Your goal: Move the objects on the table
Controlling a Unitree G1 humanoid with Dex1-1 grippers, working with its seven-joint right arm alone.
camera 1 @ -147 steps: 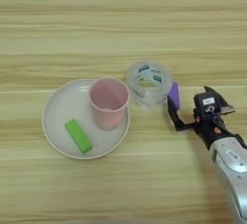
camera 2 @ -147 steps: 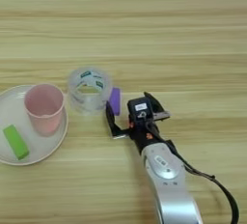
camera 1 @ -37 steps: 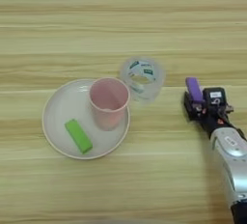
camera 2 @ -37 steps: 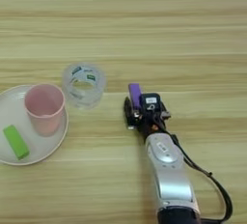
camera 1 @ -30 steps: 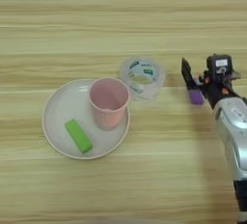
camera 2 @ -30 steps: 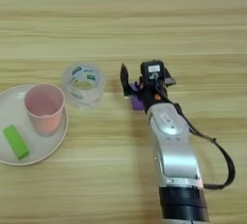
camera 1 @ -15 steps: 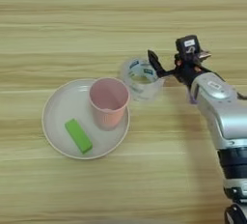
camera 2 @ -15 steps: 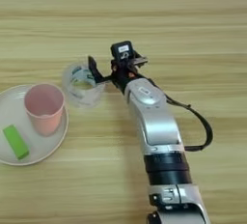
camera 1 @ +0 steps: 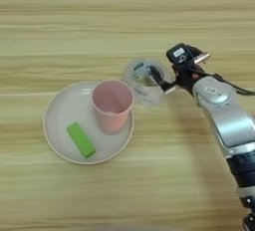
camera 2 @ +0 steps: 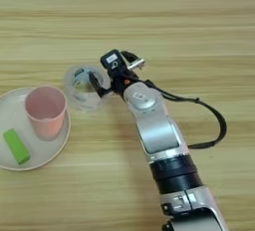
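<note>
Black two-fingered gripper (camera 1: 160, 78) has been swung left onto the clear tape roll with green-white label (camera 1: 145, 79); finger spread cannot be told; small purple block no longer seen

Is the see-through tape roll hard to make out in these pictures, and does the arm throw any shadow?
Left eye view: the tape roll is clear, so wood shows through and its rim looks faint; a soft shadow lies on the table left of the arm. Right eye view: the claw hides the roll's right edge.
</note>
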